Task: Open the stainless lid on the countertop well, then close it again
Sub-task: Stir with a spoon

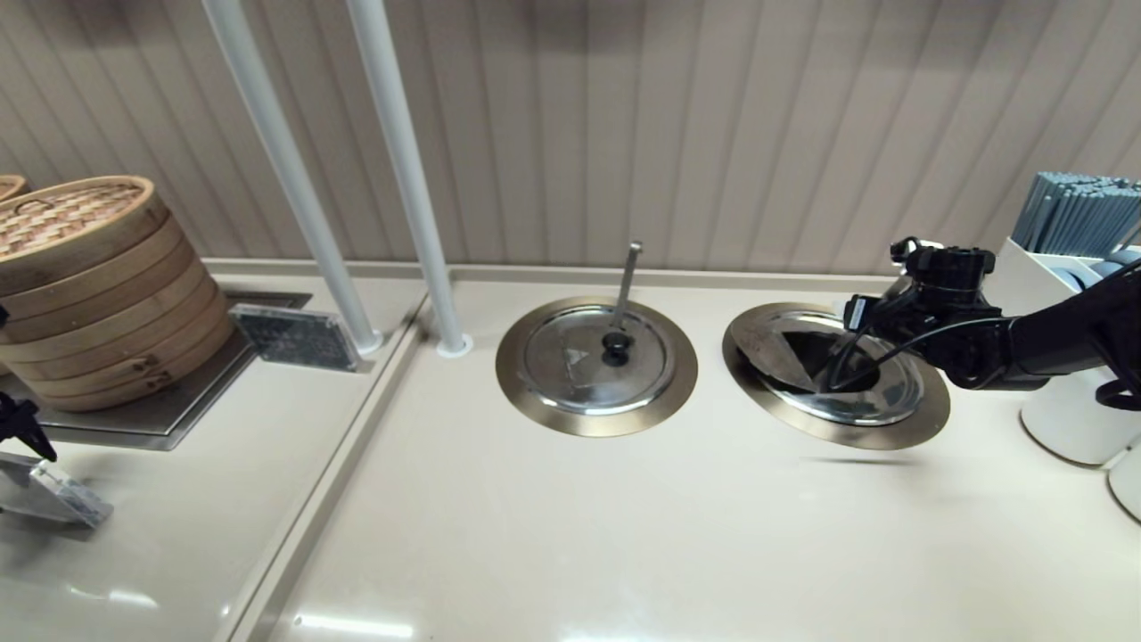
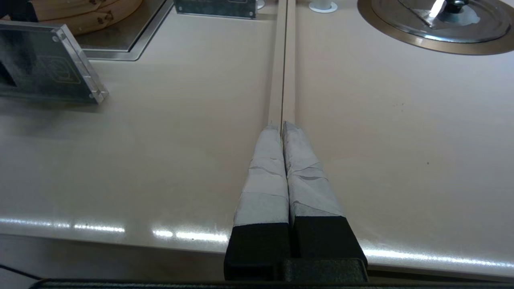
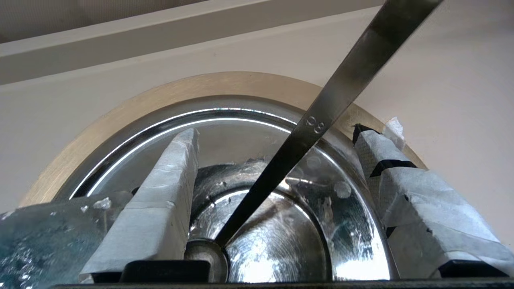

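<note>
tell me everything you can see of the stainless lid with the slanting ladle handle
The stainless lid is round, mirror-shiny steel, lying inside the wide bronze collar at the counter's right. A flat steel ladle handle slants up out of it near the centre. A dark wedge shows on its left half. The right gripper is over it, fingers open either side of the handle.

We see even, bright overhead light. Long glare streaks lie on the near bench (image 1: 570, 535), a soft shadow sits beneath the right arm, and hot reflections flare inside the countertop well (image 3: 281, 241).
</note>
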You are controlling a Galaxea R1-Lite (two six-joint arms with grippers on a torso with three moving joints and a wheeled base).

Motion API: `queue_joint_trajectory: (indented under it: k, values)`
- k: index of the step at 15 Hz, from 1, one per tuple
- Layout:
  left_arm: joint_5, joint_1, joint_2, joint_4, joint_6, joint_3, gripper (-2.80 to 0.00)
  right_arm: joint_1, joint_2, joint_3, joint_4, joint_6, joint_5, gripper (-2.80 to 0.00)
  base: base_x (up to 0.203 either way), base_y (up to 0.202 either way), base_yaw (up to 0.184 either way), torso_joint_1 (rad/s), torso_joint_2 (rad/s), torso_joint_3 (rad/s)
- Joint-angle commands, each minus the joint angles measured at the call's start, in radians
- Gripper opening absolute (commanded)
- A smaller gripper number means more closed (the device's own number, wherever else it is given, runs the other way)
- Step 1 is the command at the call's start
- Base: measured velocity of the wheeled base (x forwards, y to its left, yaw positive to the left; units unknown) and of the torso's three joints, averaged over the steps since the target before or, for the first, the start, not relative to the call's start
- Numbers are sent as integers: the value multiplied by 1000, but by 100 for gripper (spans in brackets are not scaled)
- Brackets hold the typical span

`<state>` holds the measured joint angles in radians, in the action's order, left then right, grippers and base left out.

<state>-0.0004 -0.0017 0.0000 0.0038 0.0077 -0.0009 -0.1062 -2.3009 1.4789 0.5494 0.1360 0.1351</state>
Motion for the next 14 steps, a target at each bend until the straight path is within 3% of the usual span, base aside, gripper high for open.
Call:
queue_joint_trajectory:
  k: [1,8,11,12,13,14]
  values:
    - [0,0,0,0,-1,-1,-280,-6,-82,86,-12,0,1,0,0,0,0,0,0,0]
    - [0,0,0,0,0,1,-280,-9,-214,323,-99,-2,4,0,0,0,0,0,0,0]
    - [0,0,0,0,0,1,-280,-9,-221,339,-108,-1,4,0,0,0,0,0,0,0]
    - [0,0,0,-1,0,-1,-280,-10,-219,339,-108,-1,4,-127,0,0,0,0,0,0]
    - [0,0,0,0,0,-1,-280,-10,-218,336,-108,-2,5,-280,0,0,0,0,0,0]
    - [0,0,0,-1,0,1,-280,-10,-218,337,-108,-1,6,-280,0,0,0,0,0,0]
